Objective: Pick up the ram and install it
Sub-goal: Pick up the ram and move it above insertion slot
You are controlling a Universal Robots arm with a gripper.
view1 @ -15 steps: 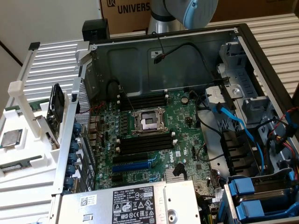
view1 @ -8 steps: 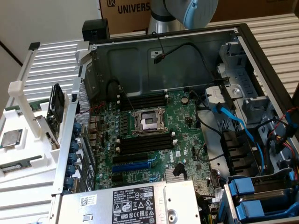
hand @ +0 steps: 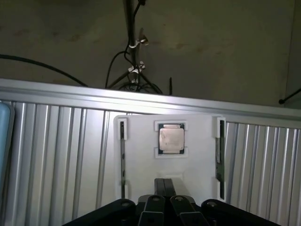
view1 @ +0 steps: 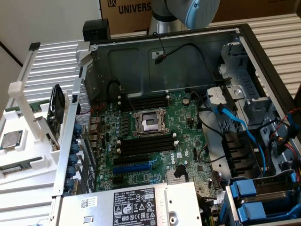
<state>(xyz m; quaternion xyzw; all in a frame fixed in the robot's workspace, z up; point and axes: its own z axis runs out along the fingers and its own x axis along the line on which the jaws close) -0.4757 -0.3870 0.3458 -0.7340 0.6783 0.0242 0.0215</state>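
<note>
The long, thin green circuit-board ram (view1: 16,167) lies flat in a smooth white plastic tray (view1: 34,143) at the exterior view's lower left, just beside a square silver processor chip (view1: 10,140). In the wrist view the black pincer (hand: 164,183) has its slim fingers pressed together, gripping nothing. It hangs over bare tray surface near the chip (hand: 170,139), with ribbed aluminium panels (hand: 56,155) flanking the tray.

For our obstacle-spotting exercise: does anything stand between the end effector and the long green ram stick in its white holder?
Nothing visible does. The shut end effector hangs over the white plastic holder, with the long green ram stick uncovered in a side slot.
</note>
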